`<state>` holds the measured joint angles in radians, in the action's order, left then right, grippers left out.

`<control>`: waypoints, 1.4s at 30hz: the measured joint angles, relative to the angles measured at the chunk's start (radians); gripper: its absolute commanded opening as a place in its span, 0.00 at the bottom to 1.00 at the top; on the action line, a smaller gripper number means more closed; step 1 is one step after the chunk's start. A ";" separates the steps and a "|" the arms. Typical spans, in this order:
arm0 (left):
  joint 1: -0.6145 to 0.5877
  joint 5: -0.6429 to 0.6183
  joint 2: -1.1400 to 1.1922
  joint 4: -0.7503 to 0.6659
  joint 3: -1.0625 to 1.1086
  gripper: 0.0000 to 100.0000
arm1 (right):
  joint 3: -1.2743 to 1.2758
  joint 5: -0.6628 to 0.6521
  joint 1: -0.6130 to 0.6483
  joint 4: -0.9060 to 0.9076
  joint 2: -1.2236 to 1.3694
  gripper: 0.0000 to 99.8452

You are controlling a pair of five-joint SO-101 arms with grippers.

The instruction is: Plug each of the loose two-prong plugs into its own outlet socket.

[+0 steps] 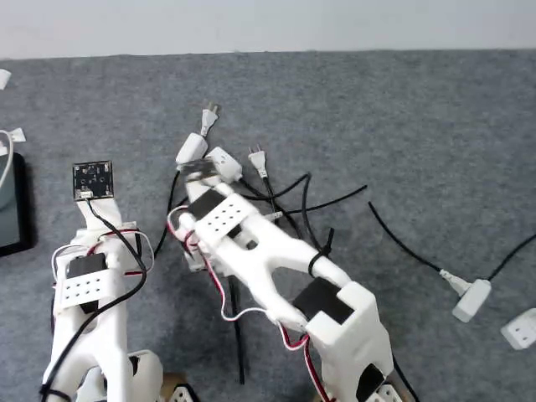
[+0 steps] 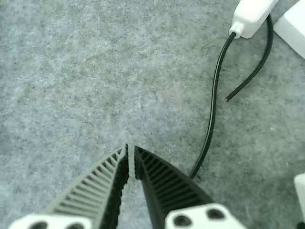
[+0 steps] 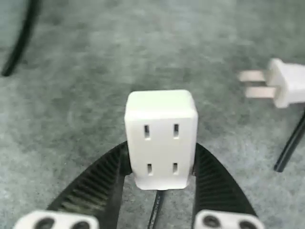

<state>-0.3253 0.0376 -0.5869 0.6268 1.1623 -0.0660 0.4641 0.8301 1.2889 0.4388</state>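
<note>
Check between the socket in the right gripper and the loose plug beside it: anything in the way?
Nothing visible: only bare carpet lies between the socket and the plug, whose cord trails away from it.

Robotics lab bench: grey felt mat (image 1: 419, 117), bare circuit board (image 1: 92, 179), exposed arm wiring (image 1: 219, 295).

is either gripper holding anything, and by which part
The right gripper clamps the white outlet socket by its two side faces, near the cord end. The left gripper holds nothing.

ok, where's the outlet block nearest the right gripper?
In the right wrist view the outlet block sits between the fingers of the right gripper; a loose plug lies apart beside it.
</note>
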 measured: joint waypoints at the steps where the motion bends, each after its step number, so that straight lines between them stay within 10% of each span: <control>1: 0.000 0.000 0.000 0.000 0.000 0.02 | -0.002 -0.003 -0.005 0.000 0.000 0.23; 12: 0.000 0.000 0.000 0.000 0.000 0.02 | -0.064 -0.012 -0.002 0.089 0.000 0.27; 20: 0.000 0.000 0.000 0.000 0.000 0.02 | -0.123 -0.107 -0.041 0.181 -0.015 0.00; 30: 0.000 0.000 0.000 0.000 0.000 0.02 | -0.146 0.094 -0.402 0.146 0.002 0.10; 42: 0.000 0.000 0.000 0.000 0.000 0.02 | -0.238 0.175 -0.428 0.094 0.157 0.22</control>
<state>-0.3253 0.0376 -0.5869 0.6268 1.1623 -0.3038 0.6391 0.4020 1.3825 0.5953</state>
